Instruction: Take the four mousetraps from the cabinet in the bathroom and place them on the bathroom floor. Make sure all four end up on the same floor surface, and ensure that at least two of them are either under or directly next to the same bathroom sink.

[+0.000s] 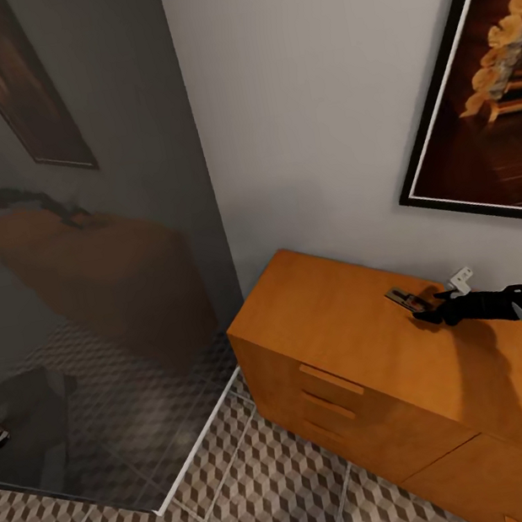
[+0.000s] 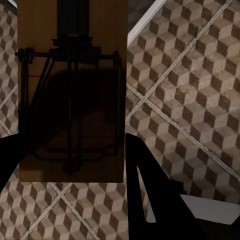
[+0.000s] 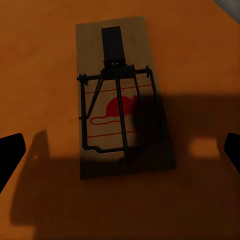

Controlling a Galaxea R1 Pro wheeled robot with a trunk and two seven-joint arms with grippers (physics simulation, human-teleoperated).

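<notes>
Right wrist view shows the right end effector (image 3: 120,152) spread wide above a mousetrap (image 3: 122,95) lying flat on the cabinet (image 3: 45,60) top, its long axis crossing the finger line, while the left end effector (image 2: 70,165) pinches another mousetrap (image 2: 70,90).

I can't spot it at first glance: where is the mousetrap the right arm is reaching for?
In the head view that mousetrap lies flat on top of the orange cabinet, near the wall, just ahead of the right gripper, whose open jaws flank it.

Dim renders; soft blur; dark pincer shadows.
</notes>
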